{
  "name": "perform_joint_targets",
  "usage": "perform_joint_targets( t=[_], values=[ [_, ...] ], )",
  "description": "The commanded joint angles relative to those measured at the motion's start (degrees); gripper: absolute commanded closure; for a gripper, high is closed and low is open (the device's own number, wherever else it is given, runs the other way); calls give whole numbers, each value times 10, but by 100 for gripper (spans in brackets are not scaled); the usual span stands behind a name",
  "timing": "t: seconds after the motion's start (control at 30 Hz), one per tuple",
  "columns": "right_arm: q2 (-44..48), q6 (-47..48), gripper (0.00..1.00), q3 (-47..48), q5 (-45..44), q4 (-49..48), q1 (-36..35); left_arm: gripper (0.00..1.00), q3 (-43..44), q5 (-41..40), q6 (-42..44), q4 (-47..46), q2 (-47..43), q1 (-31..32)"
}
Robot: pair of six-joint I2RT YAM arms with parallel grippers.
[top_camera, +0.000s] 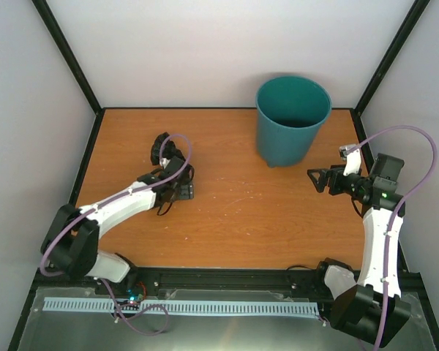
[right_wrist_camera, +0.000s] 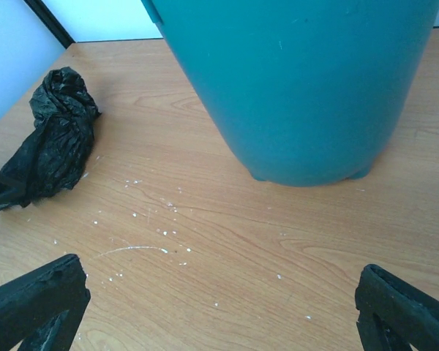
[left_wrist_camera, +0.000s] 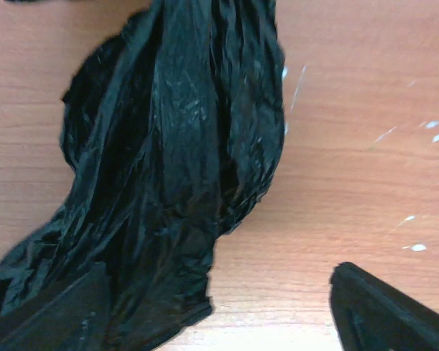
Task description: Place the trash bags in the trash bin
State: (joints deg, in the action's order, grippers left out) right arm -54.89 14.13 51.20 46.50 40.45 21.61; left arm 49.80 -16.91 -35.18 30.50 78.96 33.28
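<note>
The trash bag (top_camera: 161, 148) is a crumpled black plastic bundle lying on the wooden table at the left. It fills the left and middle of the left wrist view (left_wrist_camera: 175, 153). My left gripper (top_camera: 172, 170) is open at the bag's near end. The bag lies against its left finger (left_wrist_camera: 51, 314), and the right finger (left_wrist_camera: 380, 314) is apart over bare wood. The teal trash bin (top_camera: 293, 121) stands upright at the back right. My right gripper (top_camera: 314, 179) is open and empty just in front of the bin (right_wrist_camera: 300, 80). The bag (right_wrist_camera: 55, 146) also shows far left in the right wrist view.
The table (top_camera: 241, 219) is brown wood with small white specks (right_wrist_camera: 154, 234). White walls with black frame posts (top_camera: 69, 55) close it at the back and sides. A black rail (top_camera: 227, 279) runs along the near edge by the arm bases.
</note>
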Motion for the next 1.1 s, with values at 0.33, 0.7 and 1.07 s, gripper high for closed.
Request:
perform_joint_targets(
  t=[0.33, 0.7, 1.07],
  values=[
    [8, 15, 3, -9, 5, -7, -15, 99, 95, 101, 81, -72, 145, 34],
    [5, 43, 7, 4, 18, 3, -23, 99, 38, 270, 133, -172, -55, 93],
    [-3, 257, 22, 75, -32, 137, -177, 99, -91, 225, 55, -144, -167, 91]
  ],
)
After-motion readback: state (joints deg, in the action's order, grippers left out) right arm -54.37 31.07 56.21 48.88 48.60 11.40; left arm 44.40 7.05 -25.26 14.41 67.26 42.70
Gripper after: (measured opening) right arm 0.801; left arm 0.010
